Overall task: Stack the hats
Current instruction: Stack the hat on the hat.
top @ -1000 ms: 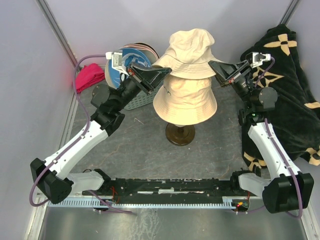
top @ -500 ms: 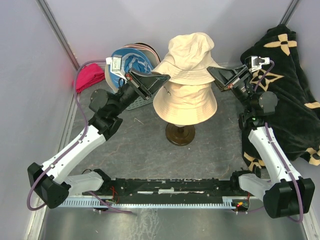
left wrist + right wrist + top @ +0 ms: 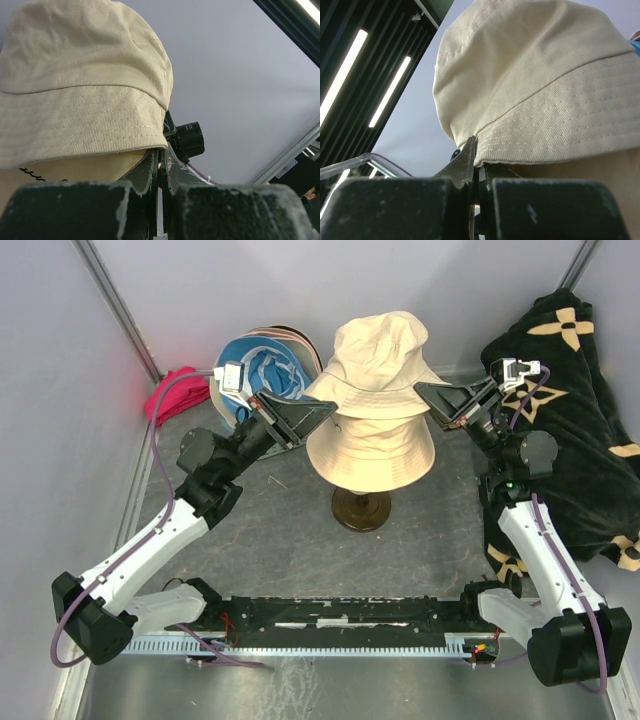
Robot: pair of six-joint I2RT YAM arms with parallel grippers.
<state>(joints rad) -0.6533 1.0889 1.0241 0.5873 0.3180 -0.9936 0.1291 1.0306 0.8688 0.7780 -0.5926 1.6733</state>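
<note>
The grey worktop (image 3: 290, 550) carries a stand (image 3: 360, 508) near its middle, and the lower cream hat (image 3: 372, 455) sits on it. The upper cream hat (image 3: 380, 345) hangs right over that one, though whether the two touch is hard to tell. The left gripper (image 3: 328, 407) and right gripper (image 3: 420, 389) each pinch opposite edges of its brim. The step in hand looks like seating this hat. The next move calls for lowering it evenly, then releasing both sides together.
</note>
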